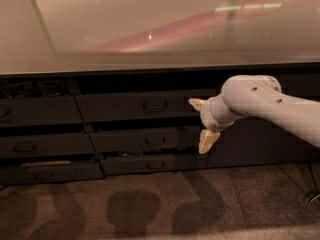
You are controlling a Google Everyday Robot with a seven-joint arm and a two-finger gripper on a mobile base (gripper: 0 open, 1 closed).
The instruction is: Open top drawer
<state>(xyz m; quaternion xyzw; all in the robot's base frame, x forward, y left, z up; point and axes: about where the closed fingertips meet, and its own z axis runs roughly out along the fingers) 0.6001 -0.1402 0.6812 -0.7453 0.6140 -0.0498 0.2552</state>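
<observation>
The top drawer (125, 106) is the dark brown-grey front in the middle stack, just under the counter, with a small loop handle (155, 105) at its centre. My gripper (201, 122) is at the right end of that drawer front, to the right of the handle and apart from it. Its two cream fingertips are spread wide, one (196, 103) level with the top drawer, the other lower, in front of the drawer below. It holds nothing. My white arm (260, 101) comes in from the right.
Two shallower drawers (145, 140) sit under the top one, and a second stack (35, 114) stands to the left. A glossy countertop (150, 29) overhangs them. A plain cabinet front (250, 144) is behind my arm. Speckled floor (150, 209) lies in front.
</observation>
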